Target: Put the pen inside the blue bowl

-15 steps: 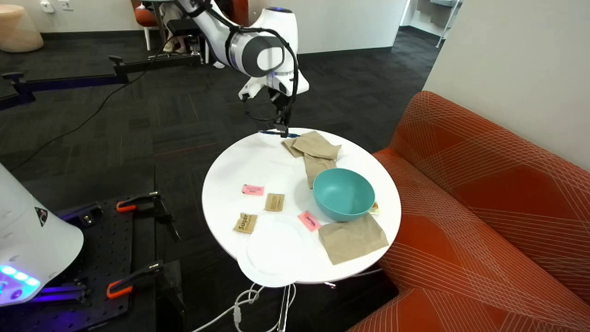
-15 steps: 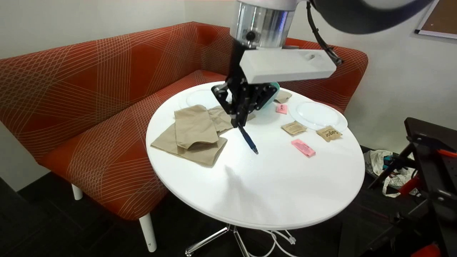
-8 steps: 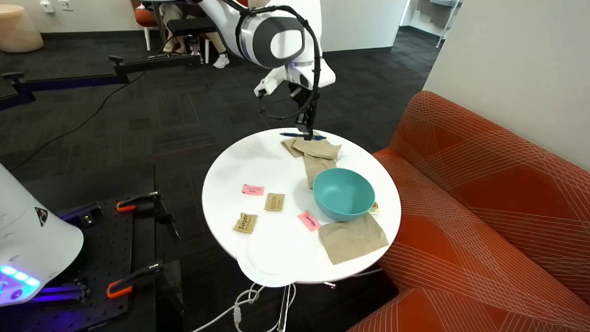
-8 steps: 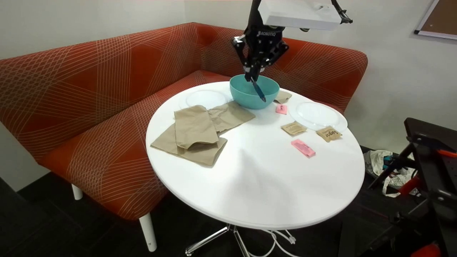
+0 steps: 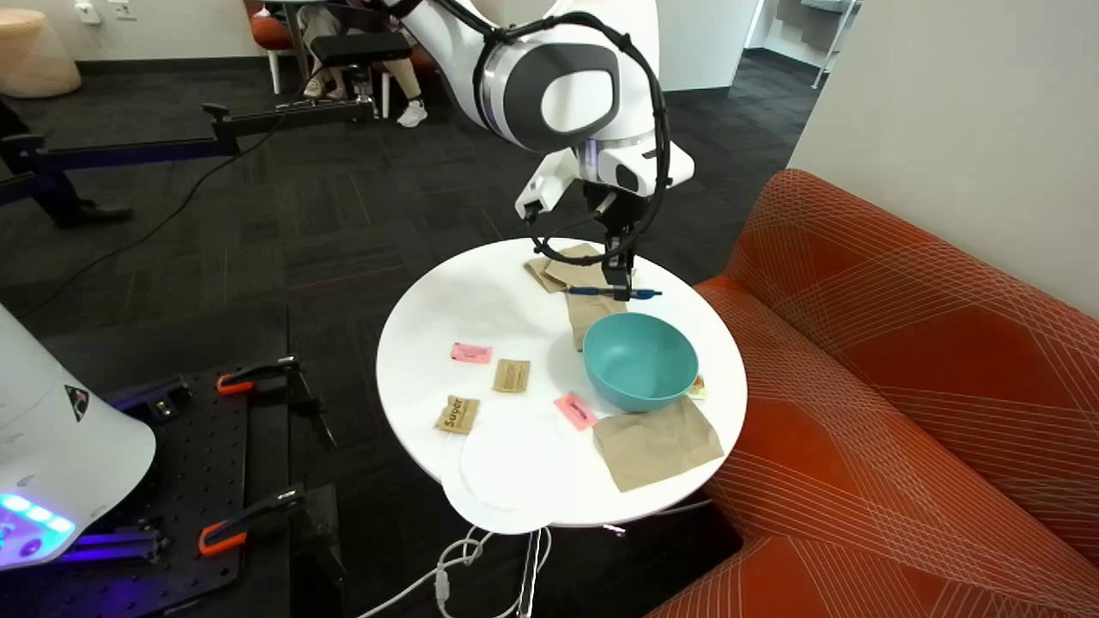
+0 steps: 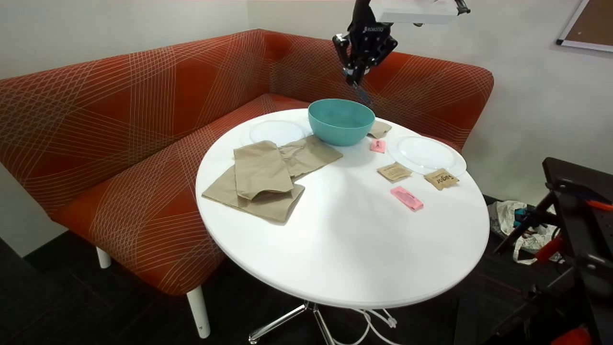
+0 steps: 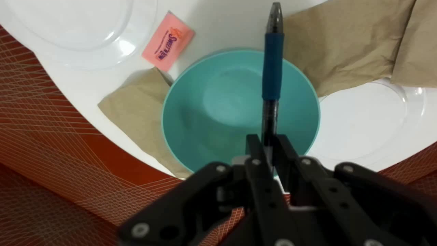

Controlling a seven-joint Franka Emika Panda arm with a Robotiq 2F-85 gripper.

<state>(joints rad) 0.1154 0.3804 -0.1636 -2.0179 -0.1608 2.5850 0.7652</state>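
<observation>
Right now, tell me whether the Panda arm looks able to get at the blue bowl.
Probably yes: the pincer, gripping the pen, hangs higher than the blue bowl, whose mouth faces up uncovered; nothing seems to stand in the way.

Looks like smooth, softly matt plastic on the blue bowl point(image 7: 218, 99), clear glossy plastic on the plates point(image 7: 88, 55); appears matt at the blue grip of the pen point(image 7: 271, 82), see-through further along; shines faintly and smoothly on the table point(image 6: 392, 254); reads as dull, creased paper on the napkins point(image 7: 341, 41), woven-looking cloth on the sofa point(image 6: 143, 115), polished metal on the table legs point(image 6: 279, 322)
</observation>
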